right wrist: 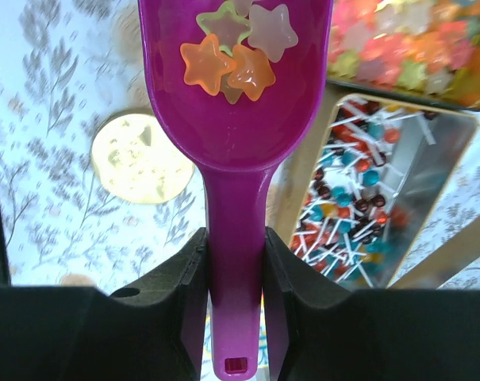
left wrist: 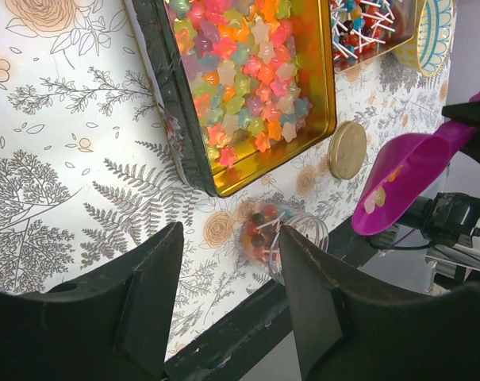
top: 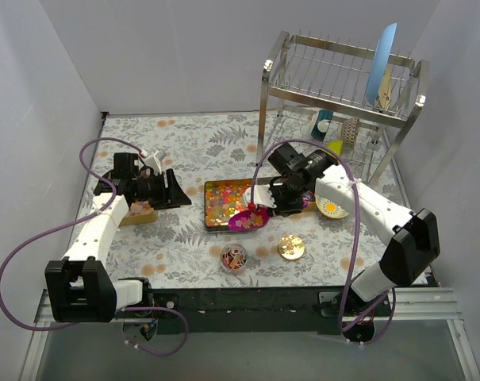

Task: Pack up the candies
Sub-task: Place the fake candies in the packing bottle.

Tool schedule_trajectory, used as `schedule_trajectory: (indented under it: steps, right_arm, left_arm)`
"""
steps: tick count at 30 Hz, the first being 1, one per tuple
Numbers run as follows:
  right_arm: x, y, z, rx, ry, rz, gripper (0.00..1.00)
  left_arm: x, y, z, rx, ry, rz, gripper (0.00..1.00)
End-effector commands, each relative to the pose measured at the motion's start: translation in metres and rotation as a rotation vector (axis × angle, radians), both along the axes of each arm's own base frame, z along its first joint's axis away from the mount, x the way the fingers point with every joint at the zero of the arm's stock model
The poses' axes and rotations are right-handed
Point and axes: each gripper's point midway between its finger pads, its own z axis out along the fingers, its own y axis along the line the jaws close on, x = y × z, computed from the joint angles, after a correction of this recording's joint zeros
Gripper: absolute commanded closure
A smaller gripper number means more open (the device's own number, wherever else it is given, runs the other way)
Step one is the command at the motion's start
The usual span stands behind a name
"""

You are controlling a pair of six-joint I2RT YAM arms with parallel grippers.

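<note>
Pastel star candies [top: 221, 200] fill a gold tin [top: 207, 208]; they also show in the left wrist view [left wrist: 240, 79]. My right gripper [top: 278, 205] is shut on the handle of a purple scoop [top: 248, 220], held over the tin's near right corner. In the right wrist view the gripper [right wrist: 236, 262] clamps the scoop [right wrist: 236, 135], which carries several star candies [right wrist: 228, 55]. A small clear jar [top: 234, 257] with candies in it stands near the front edge. My left gripper [left wrist: 232, 270] is open and empty, above the table to the left of the tin, with the jar [left wrist: 283, 238] by its right finger.
A flat gold lid [top: 291, 247] lies right of the jar. A second tin of lollipops [right wrist: 366, 198] sits right of the star tin. A patterned plate [top: 332, 208] and a metal dish rack [top: 343, 87] stand at the back right. A tan box of candies lies under the left arm.
</note>
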Motion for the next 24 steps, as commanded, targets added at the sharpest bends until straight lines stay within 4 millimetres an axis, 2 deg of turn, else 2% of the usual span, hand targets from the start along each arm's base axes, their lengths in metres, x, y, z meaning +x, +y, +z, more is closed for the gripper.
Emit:
schedule_trajectory:
  steps: [1,2,5,9,14,18,24]
  right_arm:
    - [-0.023,-0.024,-0.003,-0.138,-0.035,0.1,0.99]
    - [-0.023,-0.031,-0.006,-0.19,-0.058,0.103,0.99]
    - [-0.024,-0.032,-0.007,-0.253,-0.114,0.109,0.99]
    - [-0.025,-0.021,0.0,-0.293,-0.147,0.127,0.99]
    - [-0.023,-0.02,0.004,-0.404,-0.206,0.149,0.99]
    - [-0.024,-0.011,0.012,-0.461,-0.23,0.151,0.99]
    - [-0.017,-0.012,0.019,-0.576,-0.377,0.233,0.99]
  left_arm:
    - [0.014,0.005,0.015,0.027,-0.083,0.006,0.49]
    - [0.015,0.005,0.016,0.026,-0.087,0.008,0.48]
    - [0.021,0.015,0.02,0.02,-0.104,0.05,0.48]
    - [0.023,0.017,0.024,0.002,-0.118,0.07,0.47]
    - [0.022,0.02,0.029,-0.022,-0.126,0.097,0.47]
    - [0.021,0.02,0.029,-0.037,-0.129,0.103,0.47]
    - [0.022,0.02,0.033,-0.091,-0.117,0.127,0.46]
